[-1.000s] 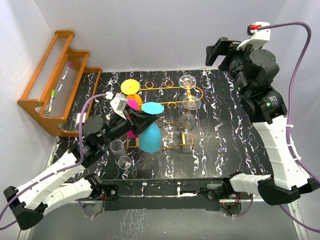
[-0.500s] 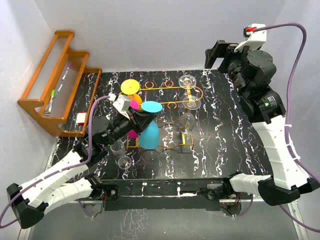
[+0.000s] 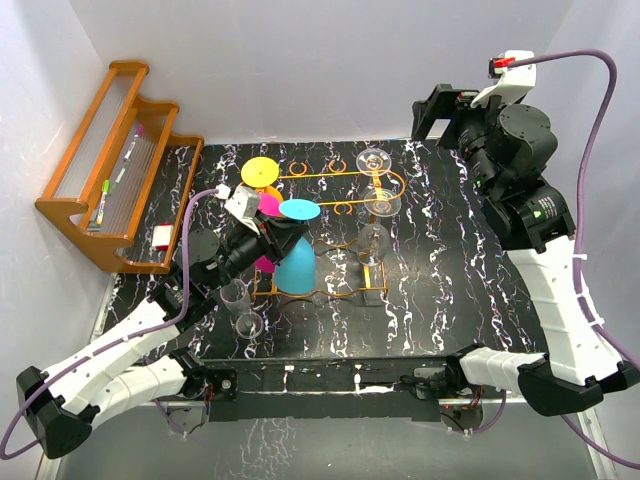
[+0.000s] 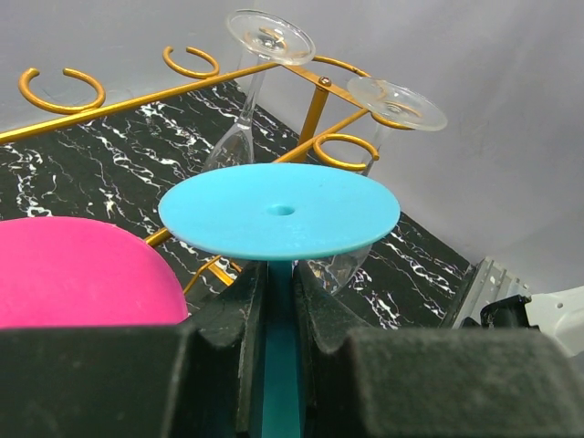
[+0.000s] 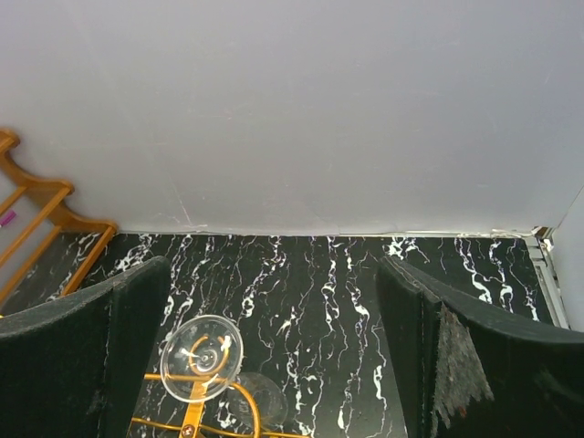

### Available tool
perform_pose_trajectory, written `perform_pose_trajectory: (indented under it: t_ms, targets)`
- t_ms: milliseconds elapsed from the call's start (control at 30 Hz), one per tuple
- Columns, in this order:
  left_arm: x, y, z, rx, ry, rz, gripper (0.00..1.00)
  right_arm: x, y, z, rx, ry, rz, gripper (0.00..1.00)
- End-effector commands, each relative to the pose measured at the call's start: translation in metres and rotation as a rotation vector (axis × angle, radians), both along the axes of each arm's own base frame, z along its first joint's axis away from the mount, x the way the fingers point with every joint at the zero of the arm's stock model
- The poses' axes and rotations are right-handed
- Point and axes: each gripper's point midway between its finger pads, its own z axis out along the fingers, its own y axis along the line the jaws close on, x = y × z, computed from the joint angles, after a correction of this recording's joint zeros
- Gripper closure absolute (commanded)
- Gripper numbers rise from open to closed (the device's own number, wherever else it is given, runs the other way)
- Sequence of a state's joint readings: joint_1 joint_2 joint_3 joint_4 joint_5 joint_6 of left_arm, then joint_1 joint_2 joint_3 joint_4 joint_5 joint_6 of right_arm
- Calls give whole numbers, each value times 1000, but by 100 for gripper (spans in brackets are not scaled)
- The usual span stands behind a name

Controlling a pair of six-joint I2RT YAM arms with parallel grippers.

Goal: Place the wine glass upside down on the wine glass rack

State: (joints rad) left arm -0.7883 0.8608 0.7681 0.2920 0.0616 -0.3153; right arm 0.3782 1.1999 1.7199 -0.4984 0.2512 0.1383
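Note:
My left gripper [image 3: 274, 238] is shut on the stem of a blue wine glass [image 3: 297, 262], held upside down with its round foot [image 4: 279, 210] on top, at the near left of the orange-gold wire wine glass rack [image 3: 335, 178]. The jaws press both sides of the blue stem [image 4: 279, 365]. A pink glass foot [image 4: 78, 274] is just to its left, and a yellow glass [image 3: 260, 172] hangs behind. Clear glasses [image 3: 375, 162] hang upside down on the rack's right side [image 4: 269, 36]. My right gripper [image 3: 440, 108] is open and empty, high over the table's far right.
A chunky orange slatted wooden rack [image 3: 115, 165] with pens stands at the far left. Two small clear glasses [image 3: 240, 305] stand on the black marbled table [image 3: 450, 280] near the left arm. Grey walls close in the back and sides.
My left gripper with the blue glass has shifted slightly left and back toward the rack. The right arm has barely moved.

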Motion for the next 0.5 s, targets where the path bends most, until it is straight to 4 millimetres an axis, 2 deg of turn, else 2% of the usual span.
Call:
perform_pose_trajectory:
  t_ms: [0, 333, 467]
  targets:
    - [6, 4, 9, -34, -22, 26, 100, -8, -2, 16, -1, -57, 14, 2]
    - [12, 3, -2, -23, 13, 33, 99, -13, -2, 16, -6, -61, 24, 2]
    - [13, 4, -8, -18, 30, 39, 84, -17, -3, 18, -6, -70, 27, 2]
